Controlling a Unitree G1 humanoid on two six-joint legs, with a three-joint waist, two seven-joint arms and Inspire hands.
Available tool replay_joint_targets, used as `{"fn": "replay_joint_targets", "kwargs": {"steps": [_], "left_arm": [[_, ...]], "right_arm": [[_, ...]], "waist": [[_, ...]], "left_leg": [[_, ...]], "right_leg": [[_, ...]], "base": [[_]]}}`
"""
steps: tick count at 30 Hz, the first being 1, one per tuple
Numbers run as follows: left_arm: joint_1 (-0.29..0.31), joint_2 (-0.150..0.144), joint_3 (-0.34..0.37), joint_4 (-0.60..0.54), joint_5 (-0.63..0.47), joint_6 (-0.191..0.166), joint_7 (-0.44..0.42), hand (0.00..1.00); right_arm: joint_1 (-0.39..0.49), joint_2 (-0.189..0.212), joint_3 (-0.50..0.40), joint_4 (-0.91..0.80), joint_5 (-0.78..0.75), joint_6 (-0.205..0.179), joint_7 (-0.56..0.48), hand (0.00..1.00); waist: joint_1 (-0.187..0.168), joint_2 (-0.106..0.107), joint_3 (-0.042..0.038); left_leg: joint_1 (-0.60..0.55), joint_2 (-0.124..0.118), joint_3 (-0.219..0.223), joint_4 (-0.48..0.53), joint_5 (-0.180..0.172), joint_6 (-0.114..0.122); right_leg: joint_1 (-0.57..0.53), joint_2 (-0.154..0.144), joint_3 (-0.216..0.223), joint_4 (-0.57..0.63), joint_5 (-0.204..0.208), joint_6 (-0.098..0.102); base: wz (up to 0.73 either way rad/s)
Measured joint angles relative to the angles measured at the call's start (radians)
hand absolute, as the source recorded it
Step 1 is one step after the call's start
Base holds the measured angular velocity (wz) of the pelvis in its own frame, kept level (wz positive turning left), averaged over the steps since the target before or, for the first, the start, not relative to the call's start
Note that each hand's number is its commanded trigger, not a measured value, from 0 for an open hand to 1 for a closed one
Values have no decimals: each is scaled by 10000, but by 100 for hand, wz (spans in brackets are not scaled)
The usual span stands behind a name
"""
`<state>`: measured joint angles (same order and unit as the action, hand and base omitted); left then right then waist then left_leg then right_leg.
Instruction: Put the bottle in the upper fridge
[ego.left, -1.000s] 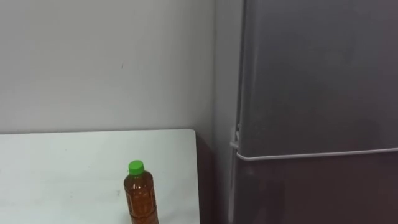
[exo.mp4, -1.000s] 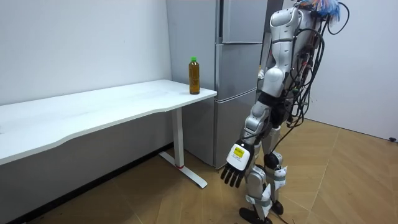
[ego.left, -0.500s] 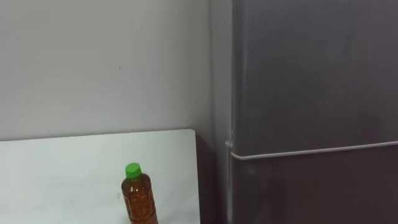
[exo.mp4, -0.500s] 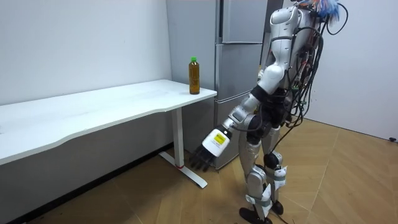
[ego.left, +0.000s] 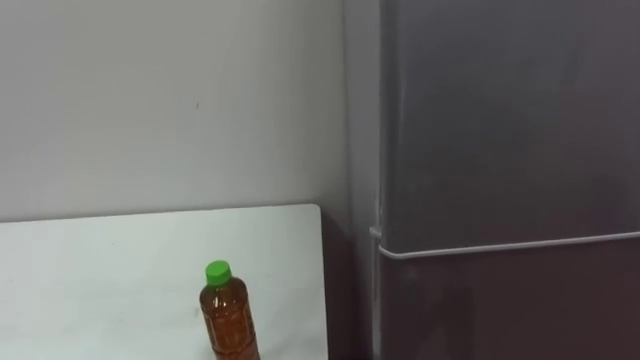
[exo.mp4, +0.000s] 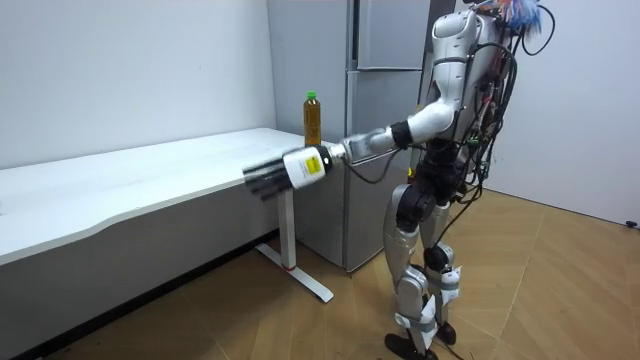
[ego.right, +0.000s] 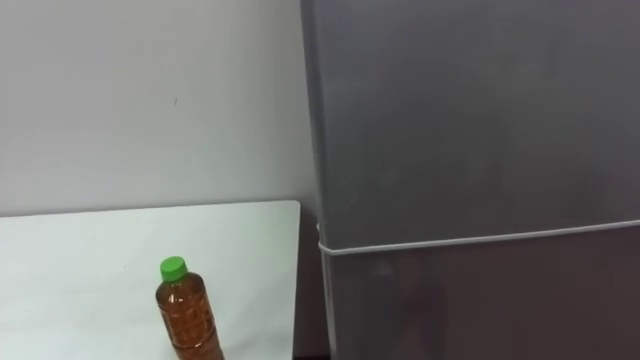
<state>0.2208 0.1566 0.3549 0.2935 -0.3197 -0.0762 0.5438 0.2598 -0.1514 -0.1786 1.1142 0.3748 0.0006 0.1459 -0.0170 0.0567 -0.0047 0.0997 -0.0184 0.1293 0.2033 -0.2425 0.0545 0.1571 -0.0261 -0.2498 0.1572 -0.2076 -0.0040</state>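
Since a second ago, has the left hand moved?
Yes. The left hand rose from below the table top to level with it, toward the room view's left.

The two eye views look out from the robot's head, close in and facing forward, at the far corner of the counter (ego.left: 100, 270), the wall (ego.left: 170, 100) behind it and the fridge (ego.left: 500, 150) doors on the right. The bottle (ego.left: 226, 318) stands at their bottom edge. The right eye sits slightly to one side, so everything lies further left there. The room view stands well off, sees the robot from its side, and shares the counter's end, the bottle and the fridge.
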Motion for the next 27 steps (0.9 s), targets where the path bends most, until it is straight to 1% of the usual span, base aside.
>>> {"fn": "replay_joint_targets", "kwargs": {"steps": [1, 2, 5, 6, 8, 9, 10, 12, 13, 14, 16, 18, 20, 22, 23, 25, 26, 27], "left_arm": [[-28, 0, 8, -552, 128, -39, 110, 0], [-65, 0, 8, -757, 272, -51, 159, 0], [-196, 0, 99, -2092, 1097, -50, 382, 0], [-198, 0, 139, -2351, 1294, -51, 390, 0], [-242, 7, 334, -3258, 2062, -51, 406, 0], [-267, 13, 363, -3499, 2137, -51, 406, 0], [-344, 40, 364, -3909, 2254, -51, 393, 0], [-446, 106, 364, -4258, 2467, -44, 296, 0], [-551, 104, 364, -4513, 2472, 56, 178, 0], [-606, 104, 363, -4649, 2465, 87, 96, 0], [-794, 103, 347, -5286, 2435, 184, -308, 0], [-1008, 88, 313, -5542, 2300, 187, -650, 0], [-1254, 86, 276, -5656, 2003, 293, -958, 0], [-1487, 91, -76, -5944, 1729, 474, -1261, 0], [-1529, 91, -199, -6004, 1638, 501, -1394, 0], [-1770, 89, -673, -6081, 1510, 722, -2013, 0], [-1839, 88, -773, -6081, 1435, 768, -2165, 0], [-1950, 77, -954, -6081, 1204, 830, -2493, 0]], "right_arm": [[-9, 7, 1, 7, 0, 0, -11, 0], [-5, 10, 1, 20, 1, 0, -17, 0], [41, 11, -20, 61, -84, -1, -46, 0], [49, 10, -27, 64, -88, 1, -42, 0], [36, 22, -107, 112, -132, 9, -9, 0], [25, 22, -113, 141, -132, 9, -11, 0], [25, 16, -122, 186, -116, 10, -17, 0], [25, 16, -121, 170, -118, 15, -28, 0], [25, 17, -112, 173, -117, 18, -24, 0], [20, 18, -98, 176, -119, 20, -21, 0], [-22, 34, -66, 188, -118, 23, -14, 0], [-25, 44, -64, 187, -89, 38, -7, 0], [-40, 42, -13, 184, 69, 105, 1, 0], [-140, 36, 49, 185, 206, 204, 0, 0], [-140, 26, 77, 191, 233, 234, -7, 0], [-189, 26, 175, 193, 300, 242, -14, 0], [-209, 26, 202, 182, 313, 241, -13, 0], [-235, 34, 227, 155, 362, 239, -13, 0]], "waist": [[-2, 4, 4], [-3, 0, 13], [-26, 26, 7], [-27, 25, 7], [-64, 29, 8], [-78, 65, -9], [-69, 43, 11], [-64, 68, 11], [-70, 71, 12], [-77, 66, 15], [-113, 24, 36], [-168, 13, 42], [-224, 14, 41], [-328, 14, 50], [-350, 15, 50], [-408, -12, 50], [-432, -13, 60], [-488, -18, 79]], "left_leg": [[-16, 0, 0, -1, 0, 1], [-21, 0, 1, -2, -1, 1], [-16, 0, -4, 6, 1, 2], [-16, 0, -7, 9, 1, 3], [-2, 1, -3, 12, 0, 4], [-2, 1, -3, 13, -1, 4], [-5, -1, -5, 10, -1, 5], [-6, 0, -4, 10, 0, 5], [-13, 6, -5, 18, 0, 4], [-16, 10, -5, 24, 0, 4], [-29, 14, -10, 35, 0, 2], [-24, 12, -10, 26, 0, 2], [-25, 12, -7, 26, 0, 2], [-27, 3, -12, 23, 0, 1], [-24, -1, -12, 23, 1, 2], [-14, -10, -6, 32, 3, 4], [-9, -9, -3, 34, 3, 4], [-7, -8, 4, 35, 4, 4]], "right_leg": [[8, 15, 4, 7, 7, -4], [8, 24, 9, 14, 10, -4], [6, 26, 37, 20, 28, -12], [0, 17, 34, 26, 28, -12], [-11, 33, 29, 10, 29, -11], [-4, 34, 21, -2, 31, -9], [10, 37, 25, -7, 33, -6], [28, 33, 16, 9, 33, -5], [37, 35, 7, 12, 33, -5], [35, 35, 9, 13, 34, -8], [-4, 29, 7, -11, 39, -14], [-6, -13, 2, -45, 41, -16], [-4, -12, 6, -64, 41, -16], [-13, -14, 20, -77, 38, -12], [-13, -16, 24, -80, 37, -11], [-9, -24, 28, -82, 30, 1], [-9, -25, 29, -82, 29, 1], [-10, -29, 22, -81, 29, 1]], "base": [[0], [0], [0], [0], [0], [0], [0], [0], [0], [0], [0], [0], [0], [0], [0], [0], [0], [0]]}}
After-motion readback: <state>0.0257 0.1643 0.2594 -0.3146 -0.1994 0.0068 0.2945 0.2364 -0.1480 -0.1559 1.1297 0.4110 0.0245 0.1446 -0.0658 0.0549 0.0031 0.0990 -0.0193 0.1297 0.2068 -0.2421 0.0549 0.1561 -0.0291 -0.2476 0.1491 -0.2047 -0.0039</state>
